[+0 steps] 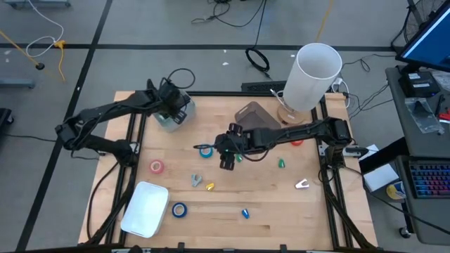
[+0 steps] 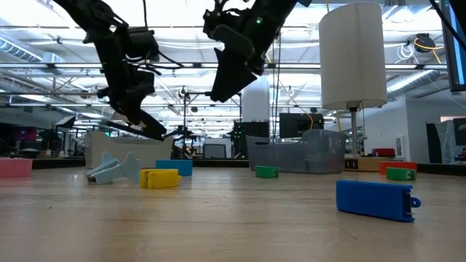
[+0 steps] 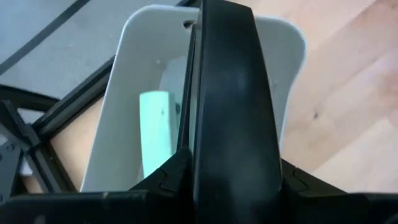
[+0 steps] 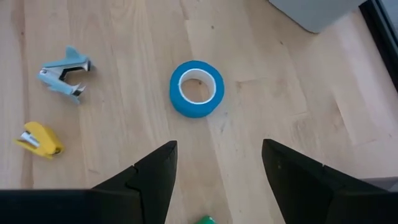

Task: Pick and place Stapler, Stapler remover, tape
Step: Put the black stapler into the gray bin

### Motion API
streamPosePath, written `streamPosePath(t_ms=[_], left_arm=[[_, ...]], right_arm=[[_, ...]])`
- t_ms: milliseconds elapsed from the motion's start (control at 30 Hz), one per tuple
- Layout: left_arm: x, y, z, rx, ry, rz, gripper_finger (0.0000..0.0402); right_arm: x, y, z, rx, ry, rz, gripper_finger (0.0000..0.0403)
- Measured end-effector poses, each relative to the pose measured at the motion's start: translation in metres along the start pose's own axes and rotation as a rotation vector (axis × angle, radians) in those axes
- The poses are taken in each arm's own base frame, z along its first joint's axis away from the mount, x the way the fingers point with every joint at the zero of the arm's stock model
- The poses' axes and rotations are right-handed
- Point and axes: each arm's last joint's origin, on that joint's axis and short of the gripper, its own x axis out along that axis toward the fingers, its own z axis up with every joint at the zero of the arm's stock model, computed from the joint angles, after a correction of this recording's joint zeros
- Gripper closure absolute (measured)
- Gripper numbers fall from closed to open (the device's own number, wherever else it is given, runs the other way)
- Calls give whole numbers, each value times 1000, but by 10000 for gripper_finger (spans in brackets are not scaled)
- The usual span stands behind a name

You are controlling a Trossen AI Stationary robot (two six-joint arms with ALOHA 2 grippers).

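**A:** Our right pincer (image 4: 214, 180) hangs over the surface (image 4: 124, 74) with its fingers wide apart, holding nothing. The blue tape (image 4: 196, 88) lies flat just ahead.

**B:** It looks light and stiff. We think one finger goes in the hole, one outside. Farther off, our left pincer (image 1: 171, 105) is over a bin (image 3: 118, 118); we can't tell its fingers.

right hand (image 4: 214, 180) spread, left hand (image 1: 171, 107) raised

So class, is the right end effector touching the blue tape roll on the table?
Apart. The right wrist view shows the blue tape roll lying on bare wood ahead of the open right end effector.
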Motion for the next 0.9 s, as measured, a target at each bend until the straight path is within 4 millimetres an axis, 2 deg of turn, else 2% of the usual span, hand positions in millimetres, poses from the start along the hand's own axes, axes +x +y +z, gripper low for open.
streamPosePath(t_ms=[567,900], left_arm=[[34,-8,-1,30,111,10,274],[48,-10,-3,44,162,15,274]], right_arm=[[1,-3,3,41,-27,1,179],[1,-3,3,41,-28,1,179]])
